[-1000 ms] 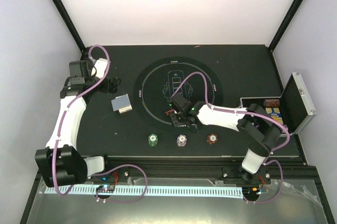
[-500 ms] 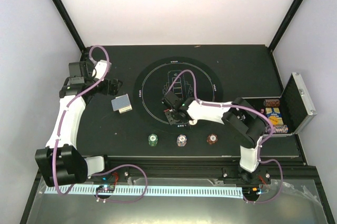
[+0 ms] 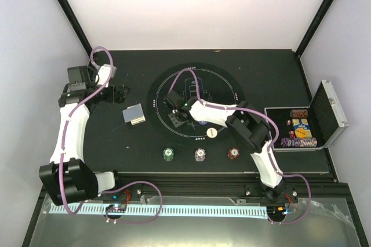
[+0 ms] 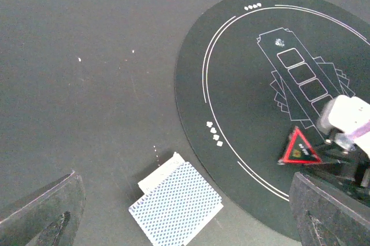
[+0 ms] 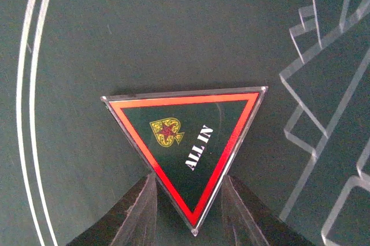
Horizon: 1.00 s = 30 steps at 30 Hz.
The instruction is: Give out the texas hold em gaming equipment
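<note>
Three chip stacks [image 3: 200, 154] are placed, the card deck [image 3: 134, 114] undealt; your right gripper [image 5: 188, 191] pinches the ALL IN triangle [image 5: 185, 148], left gripper [image 3: 120, 92] wide.

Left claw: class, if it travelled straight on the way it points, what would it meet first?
Likely the stack of blue-grey-backed playing cards, lying straight ahead; depth is hard to judge.

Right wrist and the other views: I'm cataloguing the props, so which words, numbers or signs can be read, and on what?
"ALL IN": white, on the red-edged black triangle, beside a gold spade emblem.
Round black mat: small white marks and card outlines, no words.
Three small chip stacks: too small to read.
</note>
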Each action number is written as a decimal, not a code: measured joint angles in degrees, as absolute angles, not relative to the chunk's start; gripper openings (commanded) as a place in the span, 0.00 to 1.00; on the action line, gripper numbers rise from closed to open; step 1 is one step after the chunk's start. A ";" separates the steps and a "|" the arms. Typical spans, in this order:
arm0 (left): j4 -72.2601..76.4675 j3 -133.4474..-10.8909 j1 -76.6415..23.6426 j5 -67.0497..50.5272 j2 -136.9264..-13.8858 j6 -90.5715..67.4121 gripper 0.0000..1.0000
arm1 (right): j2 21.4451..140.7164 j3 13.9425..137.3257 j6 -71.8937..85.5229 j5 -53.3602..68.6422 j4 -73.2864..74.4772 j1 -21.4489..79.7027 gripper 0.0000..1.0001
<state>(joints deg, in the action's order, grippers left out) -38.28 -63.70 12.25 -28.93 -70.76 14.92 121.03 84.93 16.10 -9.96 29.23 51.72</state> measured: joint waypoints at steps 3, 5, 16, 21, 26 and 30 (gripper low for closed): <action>-39.05 -64.79 13.32 -29.65 -71.00 15.35 0.99 | 125.54 91.94 14.83 -10.00 30.74 51.70 0.33; -39.44 -64.82 13.89 -30.13 -71.00 15.68 0.99 | 128.01 95.94 14.20 -9.89 31.64 51.70 0.33; -42.44 -65.73 15.44 -31.44 -71.40 16.93 0.99 | 141.16 118.34 12.88 -6.92 37.87 51.70 0.39; -43.31 -65.76 15.44 -31.77 -71.44 17.26 0.99 | 141.32 120.05 12.82 -6.52 39.86 51.62 0.54; -44.27 -66.26 15.49 -31.97 -72.14 17.98 0.99 | 131.20 106.96 14.31 -7.05 38.83 50.74 0.59; -44.71 -66.30 15.49 -32.49 -72.18 18.44 0.99 | 115.74 90.91 16.03 -8.43 37.30 48.88 0.59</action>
<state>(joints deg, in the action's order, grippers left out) -44.71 -66.30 15.49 -32.49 -72.18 18.44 115.74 90.91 16.03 -8.43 37.30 48.88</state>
